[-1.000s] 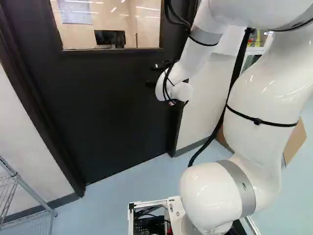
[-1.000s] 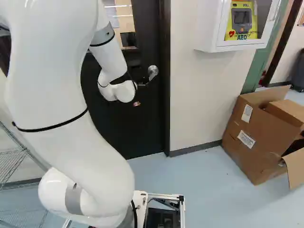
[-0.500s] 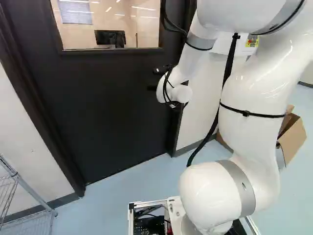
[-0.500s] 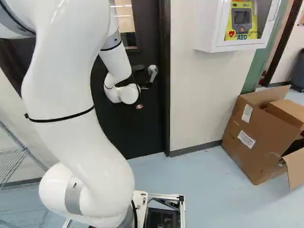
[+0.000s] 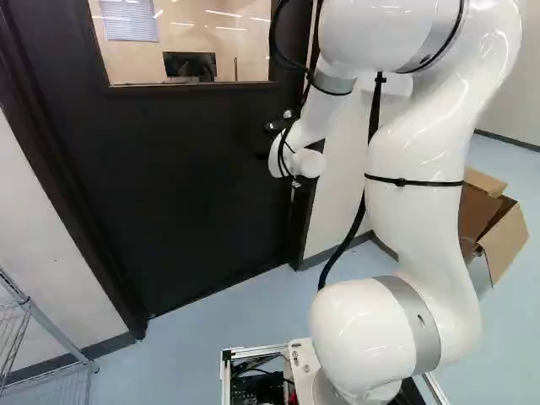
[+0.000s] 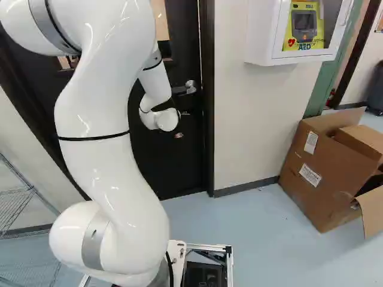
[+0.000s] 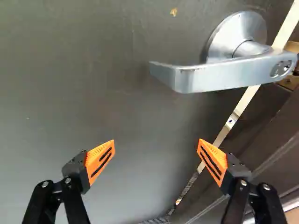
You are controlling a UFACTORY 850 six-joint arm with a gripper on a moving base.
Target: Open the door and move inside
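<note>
Door (image 5: 186,194), behind its lever handle (image 7: 224,74), has come open a crack. The handle is level again. The gripper (image 7: 156,141) is wide and empty near the handle, so pushing should come next.

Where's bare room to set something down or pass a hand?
Set-down: floor between base frame and cardboard box; also between base frame and wire rack. Hand: gap between the open gripper's fingers, below the lever. Crowded: the door's lever side, with lever and gripper close together.
</note>
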